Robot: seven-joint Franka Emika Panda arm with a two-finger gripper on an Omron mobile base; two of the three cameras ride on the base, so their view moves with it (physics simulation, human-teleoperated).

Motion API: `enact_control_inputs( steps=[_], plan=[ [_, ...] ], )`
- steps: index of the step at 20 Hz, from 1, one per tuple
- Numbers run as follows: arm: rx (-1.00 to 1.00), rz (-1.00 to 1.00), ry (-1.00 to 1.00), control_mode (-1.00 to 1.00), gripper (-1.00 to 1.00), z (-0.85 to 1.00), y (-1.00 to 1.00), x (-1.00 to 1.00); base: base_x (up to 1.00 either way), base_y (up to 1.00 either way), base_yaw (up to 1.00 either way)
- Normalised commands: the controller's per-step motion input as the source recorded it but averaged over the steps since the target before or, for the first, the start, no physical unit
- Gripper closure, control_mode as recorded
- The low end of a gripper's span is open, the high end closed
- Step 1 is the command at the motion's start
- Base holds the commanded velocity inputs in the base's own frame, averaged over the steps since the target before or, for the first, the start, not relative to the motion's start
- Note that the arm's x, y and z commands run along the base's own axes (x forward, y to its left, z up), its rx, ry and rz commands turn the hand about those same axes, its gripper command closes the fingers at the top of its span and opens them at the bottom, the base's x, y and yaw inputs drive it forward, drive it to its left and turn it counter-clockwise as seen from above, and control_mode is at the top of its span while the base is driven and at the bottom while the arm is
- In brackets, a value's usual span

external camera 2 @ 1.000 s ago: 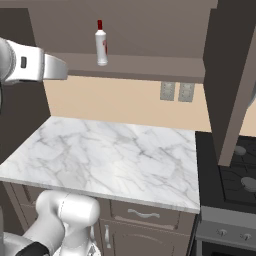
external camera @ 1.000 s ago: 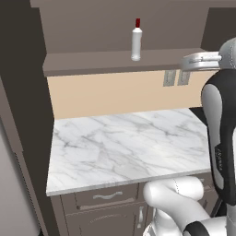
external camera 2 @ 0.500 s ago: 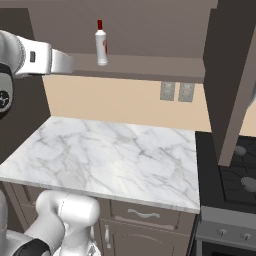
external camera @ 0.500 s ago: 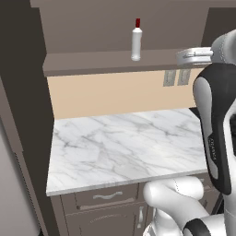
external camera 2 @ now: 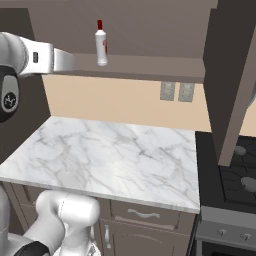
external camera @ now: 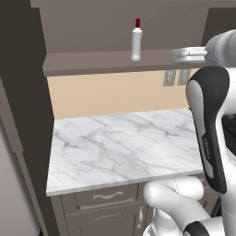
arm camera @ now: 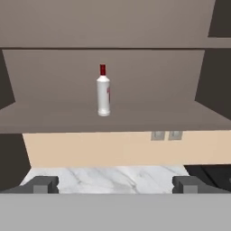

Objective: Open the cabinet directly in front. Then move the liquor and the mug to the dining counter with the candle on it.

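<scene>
Claw (arm camera: 115, 184) spread wide, level, facing liquor (arm camera: 103, 91) upright on open cabinet (arm camera: 54, 118) shelf

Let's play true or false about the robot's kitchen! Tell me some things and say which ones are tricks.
1. The bottle stands upright on the cabinet shelf. True.
2. The bottle has a blue cap. False: its cap is red.
3. The gripper is squeezing the bottle. False: it is open and well away from the bottle.
4. The marble worktop lies below the shelf. True.
5. A stove sits beside the worktop. True.
</scene>
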Motion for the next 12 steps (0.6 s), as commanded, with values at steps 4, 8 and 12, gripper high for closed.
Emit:
enact_control_inputs(
  steps=[4,8,12],
  plan=[
    [0.00,0.01,-0.01,-1.00,-1.00,0.00,0.06,0.27,0.00,0.00,0.00],
    [0.00,0.02,0.02,-1.00,-1.00,0.00,0.04,0.40,0.00,0.00,0.00],
    [0.00,0.03,0.04,-1.00,-1.00,0.00,0.06,0.50,0.00,0.00,0.00]
  ],
)
